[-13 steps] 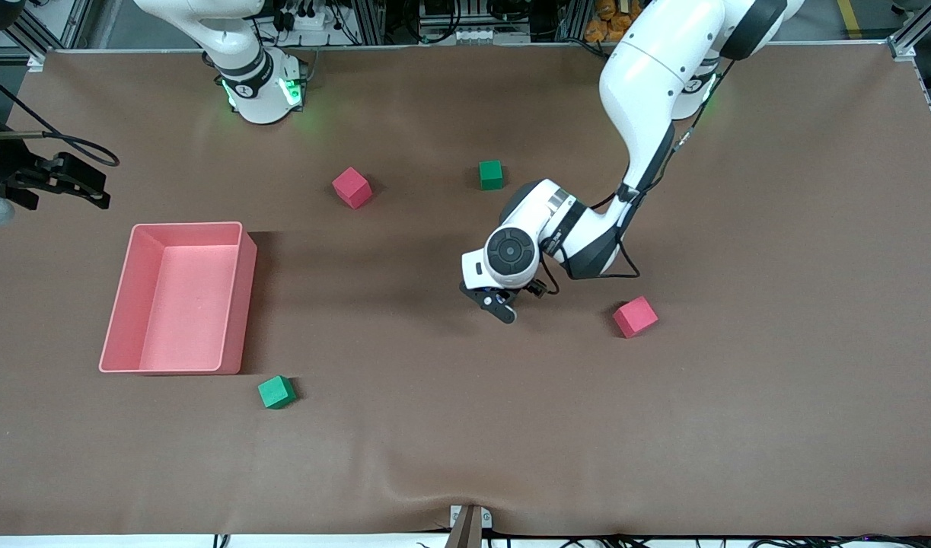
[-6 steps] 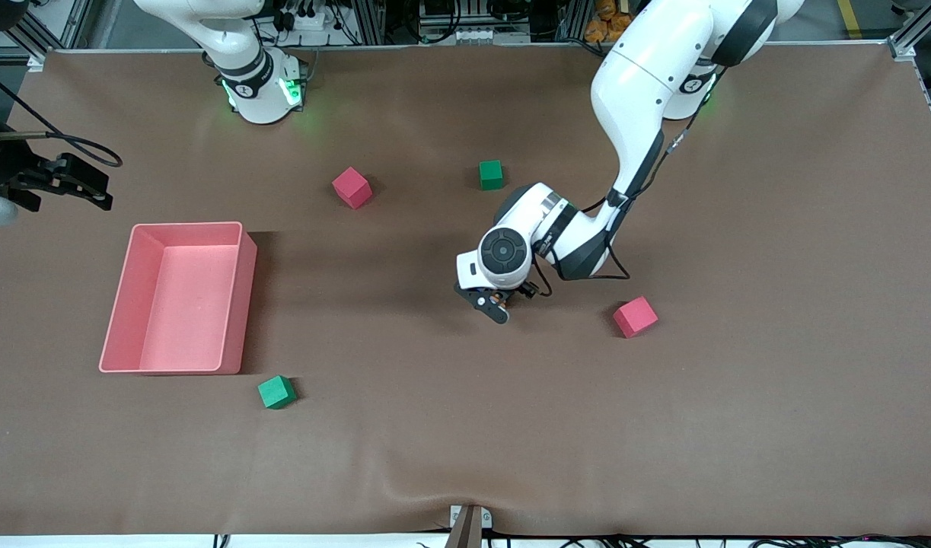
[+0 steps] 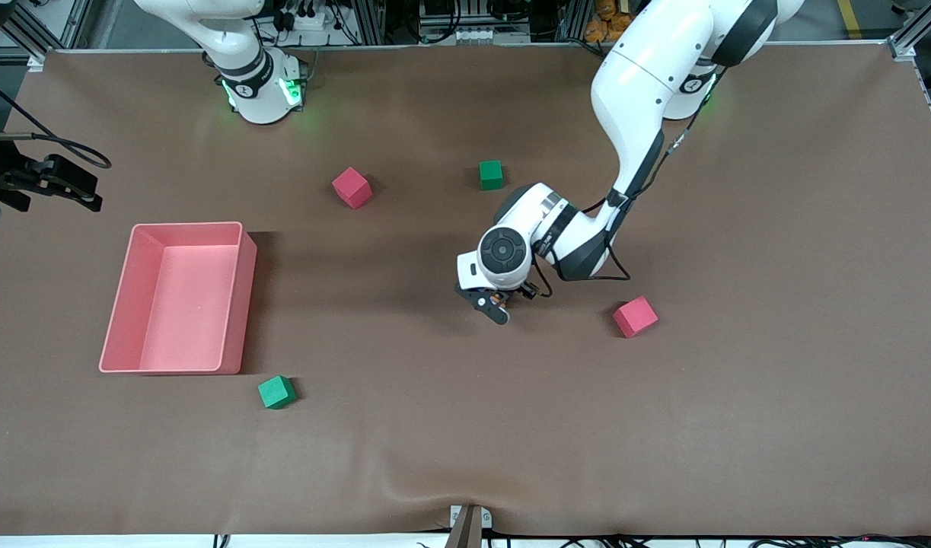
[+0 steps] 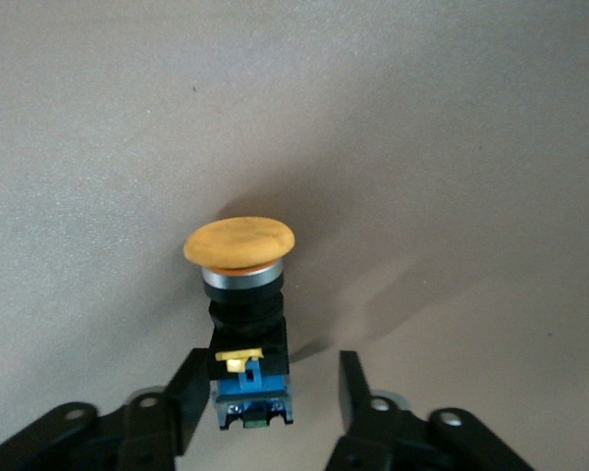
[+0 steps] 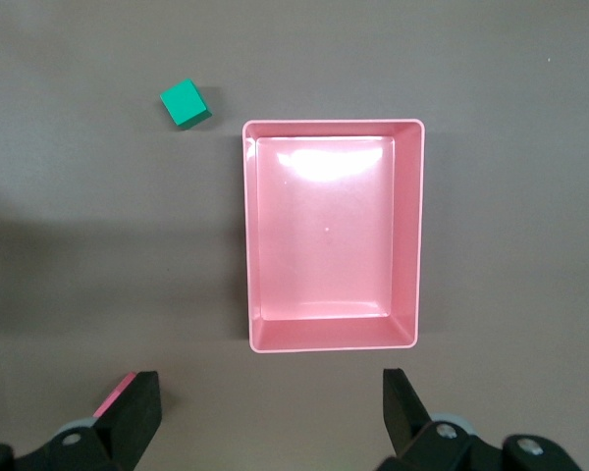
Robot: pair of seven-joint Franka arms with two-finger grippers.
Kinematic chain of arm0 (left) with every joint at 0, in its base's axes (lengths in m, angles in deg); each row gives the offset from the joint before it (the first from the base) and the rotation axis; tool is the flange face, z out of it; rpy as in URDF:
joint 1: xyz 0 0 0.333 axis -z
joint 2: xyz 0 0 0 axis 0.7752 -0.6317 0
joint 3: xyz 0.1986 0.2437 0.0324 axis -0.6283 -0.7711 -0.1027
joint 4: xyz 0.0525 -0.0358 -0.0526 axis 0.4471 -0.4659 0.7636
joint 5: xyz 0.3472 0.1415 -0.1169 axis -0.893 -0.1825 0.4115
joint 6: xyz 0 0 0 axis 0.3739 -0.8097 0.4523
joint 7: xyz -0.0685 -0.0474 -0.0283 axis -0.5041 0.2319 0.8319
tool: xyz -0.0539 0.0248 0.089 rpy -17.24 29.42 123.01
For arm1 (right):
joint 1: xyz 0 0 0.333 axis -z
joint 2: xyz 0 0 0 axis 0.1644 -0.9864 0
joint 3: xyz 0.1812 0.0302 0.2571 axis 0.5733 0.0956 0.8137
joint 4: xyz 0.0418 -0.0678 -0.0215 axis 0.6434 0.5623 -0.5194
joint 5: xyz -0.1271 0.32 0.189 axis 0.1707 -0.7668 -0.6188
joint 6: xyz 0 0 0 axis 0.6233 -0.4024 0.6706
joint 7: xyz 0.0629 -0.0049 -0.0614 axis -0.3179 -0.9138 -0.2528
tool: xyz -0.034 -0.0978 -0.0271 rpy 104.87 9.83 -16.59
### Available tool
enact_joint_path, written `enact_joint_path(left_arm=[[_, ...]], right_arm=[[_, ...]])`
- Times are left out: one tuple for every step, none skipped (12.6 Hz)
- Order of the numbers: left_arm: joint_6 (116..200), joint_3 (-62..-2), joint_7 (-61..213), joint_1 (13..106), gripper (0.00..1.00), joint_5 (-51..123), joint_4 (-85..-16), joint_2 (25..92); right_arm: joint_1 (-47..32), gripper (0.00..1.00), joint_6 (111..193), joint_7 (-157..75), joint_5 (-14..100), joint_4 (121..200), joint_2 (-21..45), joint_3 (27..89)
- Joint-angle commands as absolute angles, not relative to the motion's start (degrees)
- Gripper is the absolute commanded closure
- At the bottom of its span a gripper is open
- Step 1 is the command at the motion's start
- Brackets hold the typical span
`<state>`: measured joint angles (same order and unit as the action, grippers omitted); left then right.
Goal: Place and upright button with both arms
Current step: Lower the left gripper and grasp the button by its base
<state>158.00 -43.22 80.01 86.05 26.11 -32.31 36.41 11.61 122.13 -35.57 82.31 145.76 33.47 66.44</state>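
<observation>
The left pincer [image 3: 498, 304] is down at the table [image 3: 739, 426] near its middle, with the button [image 4: 243, 324] lying on its side between the fingers [image 4: 188, 402]; in the left wrist view one finger touches the button's black and blue body while the other stands apart from it, so the pincer is partly closed around the button but not clamped on it. The orange cap points away from the pincer. A pink cube [image 3: 635, 317] lies near the pincer, toward the left arm's end of the table. A green cube [image 3: 491, 174] and a second pink cube [image 3: 352, 187] lie farther from the front camera. The right pincer [image 5: 270, 407], its fingers wide apart and holding nothing, waits in the air over the table next to the pink tray [image 3: 240, 304], at the right arm's end. A second green cube [image 3: 276, 392] lies near the tray's corner, nearer the front camera
</observation>
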Motion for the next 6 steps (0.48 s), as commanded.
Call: enact_joint_path(left_arm=[[158.2, -43.81, 79.78, 86.77, 0.49, 25.13, -30.9, 35.24], [158.38, -43.81, 79.52, 86.77, 0.49, 25.13, -30.81, 35.15], [158.38, -43.81, 79.51, 86.69, 0.5, 25.13, -30.81, 35.15], [158.38, -43.81, 79.6, 86.69, 0.53, 25.13, -30.81, 35.07], [158.38, -43.99, 79.52, 86.69, 0.59, 25.13, -30.72, 34.98], [158.55, -44.07, 79.43, 86.77, 0.73, 25.22, -30.72, 34.98]], right_arm=[[11.92, 0.0, 123.69, -35.0, 81.94, 145.5, 34.13, 67.02], [12.01, 0.0, 123.17, -34.82, 81.51, 145.58, 34.13, 67.02], [12.18, 0.0, 123.08, -34.73, 81.15, 145.58, 34.13, 67.02], [12.36, 0.0, 123.16, -34.82, 79.76, 145.32, 34.13, 67.02], [12.62, 0.0, 123.17, -35.0, 77.92, 144.71, 34.05, 67.02], [12.54, 0.0, 123.17, -35.0, 77.2, 144.36, 33.35, 66.93]])
